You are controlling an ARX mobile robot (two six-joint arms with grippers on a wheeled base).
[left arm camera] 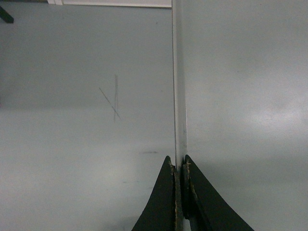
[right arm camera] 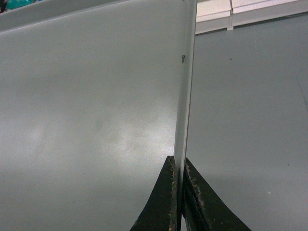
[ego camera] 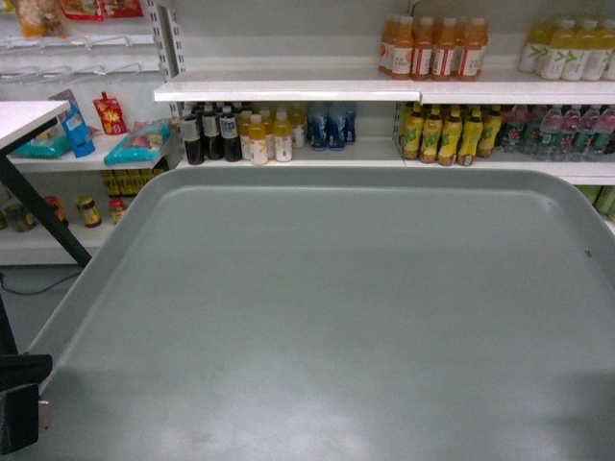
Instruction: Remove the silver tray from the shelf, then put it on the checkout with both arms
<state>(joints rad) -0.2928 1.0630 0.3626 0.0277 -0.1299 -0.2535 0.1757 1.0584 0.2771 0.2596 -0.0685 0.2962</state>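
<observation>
The silver tray (ego camera: pixel 327 317) fills the lower head view, held level off the shelf (ego camera: pixel 288 89), its far rim toward the bottles. In the left wrist view my left gripper (left arm camera: pixel 179 166) is shut on the silver tray's thin rim (left arm camera: pixel 179 86), seen edge-on, with the tray face to the right. My right gripper (right arm camera: pixel 179 164) is shut on the opposite rim (right arm camera: pixel 186 77), tray face to the left. A corner of the checkout's white tabletop (ego camera: pixel 24 117) on a dark leg shows at the far left. In the head view only a black part of the left gripper (ego camera: pixel 19 403) shows; the right gripper is out of view.
White store shelves carry dark and orange bottles (ego camera: pixel 240 134), orange juice bottles (ego camera: pixel 432 46) and yellow and green bottles (ego camera: pixel 452 134). Snack packs (ego camera: pixel 139 142) and jars (ego camera: pixel 89 211) sit on low shelves at left. Grey floor (left arm camera: pixel 86 120) lies under the tray.
</observation>
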